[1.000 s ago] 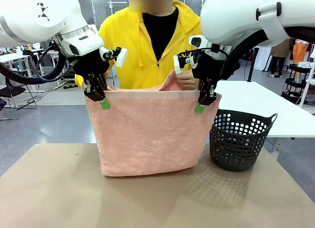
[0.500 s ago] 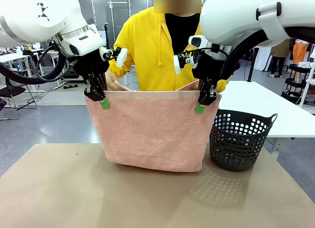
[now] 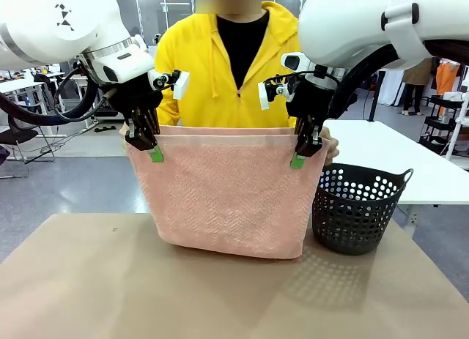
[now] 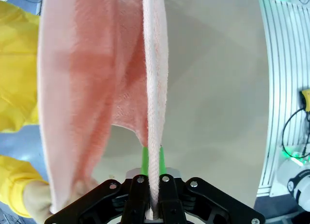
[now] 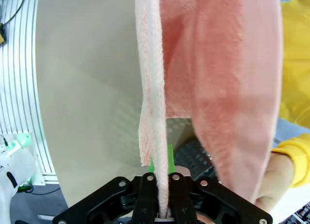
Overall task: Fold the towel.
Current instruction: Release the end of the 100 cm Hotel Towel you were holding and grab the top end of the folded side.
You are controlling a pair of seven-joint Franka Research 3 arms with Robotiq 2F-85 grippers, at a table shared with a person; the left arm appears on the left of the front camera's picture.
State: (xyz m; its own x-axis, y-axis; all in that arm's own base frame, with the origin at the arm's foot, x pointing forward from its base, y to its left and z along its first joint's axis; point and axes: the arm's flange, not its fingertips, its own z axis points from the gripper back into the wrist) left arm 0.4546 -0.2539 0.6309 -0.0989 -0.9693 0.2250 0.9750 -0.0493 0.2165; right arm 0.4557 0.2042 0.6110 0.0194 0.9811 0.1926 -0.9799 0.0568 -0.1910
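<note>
Brown worktop (image 3: 88, 280) in an open lab hall with a grey floor behind. A person (image 3: 220, 68) in a yellow hoodie stands at the far side, centre.

The towel (image 3: 227, 192) hangs doubled over the middle of the worktop: two layers, near and far, with the fold at the bottom. Can't tell if the fold touches the worktop or hangs just clear of it.

Left gripper (image 3: 152, 150): pinching the top left corner of the near layer. In the left wrist view the gripper (image 4: 153, 158) has the towel (image 4: 155, 88) edge running straight between the green pads (image 4: 144, 161), with no gap showing.

Right gripper (image 3: 300, 157): same, clamped on the top right corner of the near layer. In the right wrist view the gripper (image 5: 161, 161) shows the towel (image 5: 150, 64) edge squeezed between the fingers.

The far layer is held by the person. One hand (image 3: 328, 145) shows just behind the right gripper. In the wrist views, a hand (image 4: 38, 202) grips the far layer's left corner and a hand (image 5: 273, 178) grips its right corner. The top edges of both layers are roughly level and the layers are held well apart, with a wide gap between them.

Dark perforated basket (image 3: 359, 207): upright on the worktop, right side, just beside the towel's right edge.
</note>
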